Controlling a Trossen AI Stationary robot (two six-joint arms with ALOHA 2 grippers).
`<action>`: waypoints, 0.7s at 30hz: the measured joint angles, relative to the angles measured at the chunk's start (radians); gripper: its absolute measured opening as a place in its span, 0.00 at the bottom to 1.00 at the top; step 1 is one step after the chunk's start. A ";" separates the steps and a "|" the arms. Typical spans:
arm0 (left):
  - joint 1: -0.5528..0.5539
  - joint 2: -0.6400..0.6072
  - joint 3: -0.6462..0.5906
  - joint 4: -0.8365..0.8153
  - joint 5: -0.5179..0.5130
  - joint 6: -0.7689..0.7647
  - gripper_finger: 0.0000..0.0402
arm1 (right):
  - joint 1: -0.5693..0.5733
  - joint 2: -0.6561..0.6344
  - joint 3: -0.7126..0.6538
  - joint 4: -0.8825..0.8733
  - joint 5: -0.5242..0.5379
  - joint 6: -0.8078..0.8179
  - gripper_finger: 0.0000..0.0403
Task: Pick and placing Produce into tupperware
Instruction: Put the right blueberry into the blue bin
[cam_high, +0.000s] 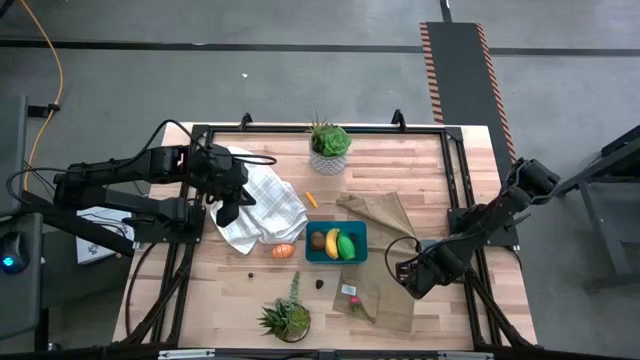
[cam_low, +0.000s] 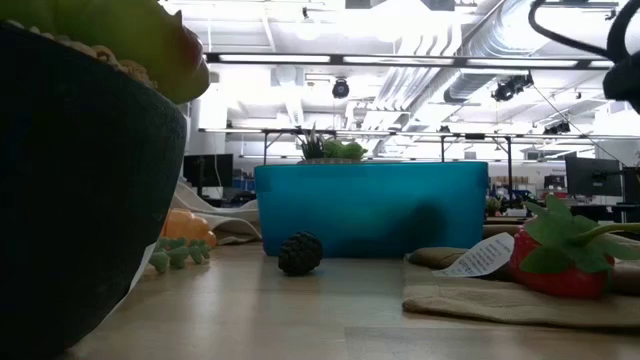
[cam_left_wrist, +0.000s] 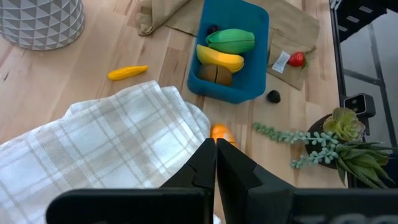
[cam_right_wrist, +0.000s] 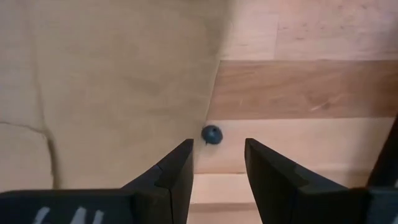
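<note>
The teal tupperware (cam_high: 336, 243) (cam_left_wrist: 245, 37) (cam_low: 370, 208) stands mid-table and holds a brown round piece (cam_left_wrist: 215, 74), a yellow banana (cam_left_wrist: 219, 58) and a bright green piece (cam_left_wrist: 231, 40). An orange piece (cam_high: 284, 251) (cam_left_wrist: 222, 132) lies by the white plaid cloth (cam_high: 262, 208). A slim orange-yellow piece (cam_high: 311, 199) (cam_left_wrist: 127, 73) lies farther back. My left gripper (cam_high: 228, 212) (cam_left_wrist: 215, 152) is shut above the plaid cloth. My right gripper (cam_high: 405, 276) (cam_right_wrist: 217, 158) is open, low over the table, with a small dark blue berry (cam_right_wrist: 212, 134) just beyond its fingertips.
A tan cloth (cam_high: 385, 215) (cam_right_wrist: 106, 81) lies right of the tupperware, with a toy strawberry (cam_high: 352, 300) (cam_low: 560, 262) on its near part. A dark berry (cam_high: 320, 283) (cam_low: 300, 253) sits on the wood. Potted plants stand at the far (cam_high: 329, 146) and near (cam_high: 287, 318) edges.
</note>
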 joint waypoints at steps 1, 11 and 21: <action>0.000 0.000 0.000 0.000 0.000 -0.002 0.01 | -0.001 0.000 -0.007 0.006 -0.003 0.000 0.33; 0.000 0.000 0.000 -0.006 0.000 -0.037 0.01 | 0.006 0.000 -0.051 0.101 -0.042 0.010 0.33; 0.000 0.000 0.000 -0.028 0.000 -0.051 0.01 | 0.006 0.016 -0.051 0.128 -0.046 0.009 0.33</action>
